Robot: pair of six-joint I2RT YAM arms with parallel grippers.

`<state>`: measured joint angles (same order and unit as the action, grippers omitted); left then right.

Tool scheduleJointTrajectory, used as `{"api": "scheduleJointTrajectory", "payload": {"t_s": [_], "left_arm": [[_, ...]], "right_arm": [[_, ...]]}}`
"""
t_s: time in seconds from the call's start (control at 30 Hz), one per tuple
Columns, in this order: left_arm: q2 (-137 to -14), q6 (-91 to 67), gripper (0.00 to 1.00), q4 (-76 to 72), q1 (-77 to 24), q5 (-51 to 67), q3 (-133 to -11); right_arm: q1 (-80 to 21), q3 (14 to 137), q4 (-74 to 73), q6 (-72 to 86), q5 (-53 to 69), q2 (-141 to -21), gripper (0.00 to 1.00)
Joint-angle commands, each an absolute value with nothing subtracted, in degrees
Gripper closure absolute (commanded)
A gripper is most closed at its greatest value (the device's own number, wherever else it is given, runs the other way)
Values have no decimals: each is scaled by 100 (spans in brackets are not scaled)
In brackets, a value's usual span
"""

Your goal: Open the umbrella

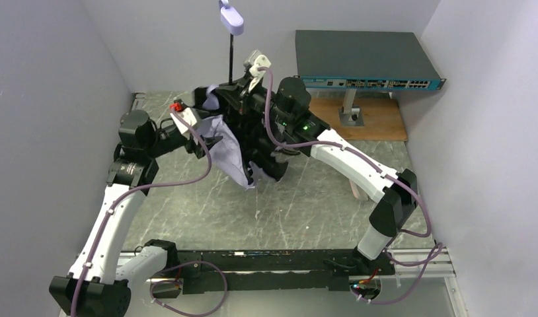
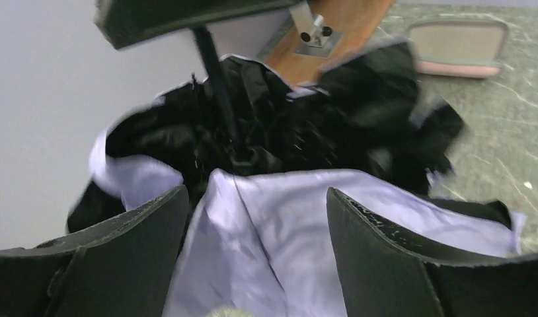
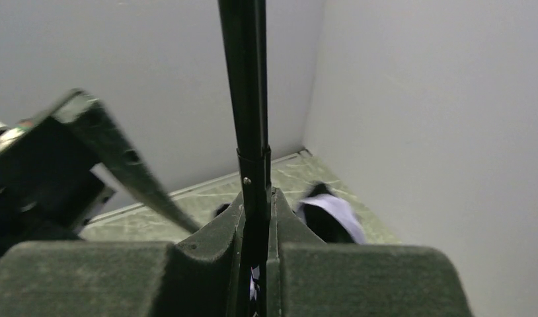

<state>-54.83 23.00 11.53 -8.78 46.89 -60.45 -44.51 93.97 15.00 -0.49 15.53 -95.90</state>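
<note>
Lilac-white fabric and black lining hang in a crumpled, half-folded bunch: this is the umbrella (image 1: 234,148), near the middle of the grey-green marbled tabletop (image 1: 306,205), between the two arms. Whether its lowest folds touch the marble cannot be told. Its thin black shaft (image 1: 231,61) rises upright out of the bunch to the small lilac handle (image 1: 231,18) at the top of the overhead view. The right jaws are closed tight on that shaft — the wrist view shows the rod pinched between both fingers (image 3: 213,244), with no gap on either side. The left jaws stand wide apart, their dark fingers (image 2: 137,241) flanking a fold of the lilac cloth. The cloth lies between them unsqueezed, though whether it brushes the pads cannot be told. Beyond the canopy, a dark grey network switch (image 1: 365,58) sits raised over a wooden board (image 1: 379,119) at the far right of the tabletop, and a flat pale pinkish sleeve (image 2: 458,41) lies on the marble — apart from the umbrella.
</note>
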Motion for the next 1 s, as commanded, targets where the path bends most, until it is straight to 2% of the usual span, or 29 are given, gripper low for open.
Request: {"api": "scheduleJointTrajectory", "payload": {"t_s": [0.0,0.1,0.2,0.23,0.27,0.3,0.4,0.57,0.63,0.83,0.97], "left_arm": [[-5720,1460,18,642,-1051,3810,-6267],[-5979,1333,20,854,-1082,3945,-6294],[-6119,1352,38,1166,-1074,3915,-6275],[-6139,1406,48,1413,-1062,3762,-6313],[-6144,1503,62,1652,-1032,3539,-6350],[-6110,1592,68,1873,-949,3458,-6351],[-5843,1769,74,2117,-433,3652,-6147],[-5524,2961,96,3070,348,3499,-5901],[-5490,3501,100,3486,635,3493,-5764],[-5233,5346,100,4481,1255,3732,-5258],[-5157,6133,100,5134,1279,3924,-5147]], "right_arm": [[-4517,9372,1964,77,1598,-9269,100],[-4630,9357,2021,135,1663,-9284,100],[-4660,9406,2010,116,1608,-9298,100],[-4669,9419,1979,69,1544,-9299,100],[-4664,9429,1933,-33,1488,-9283,100],[-4631,9430,1895,-173,1422,-9263,100],[-4450,9443,1764,-229,1386,-9240,100],[-4228,9459,1643,-308,1409,-9232,100],[-4183,9490,1627,-309,1443,-9258,100],[-4107,9611,1597,-314,1584,-9398,100],[-4096,9698,1592,-348,1594,-9529,100]]}}
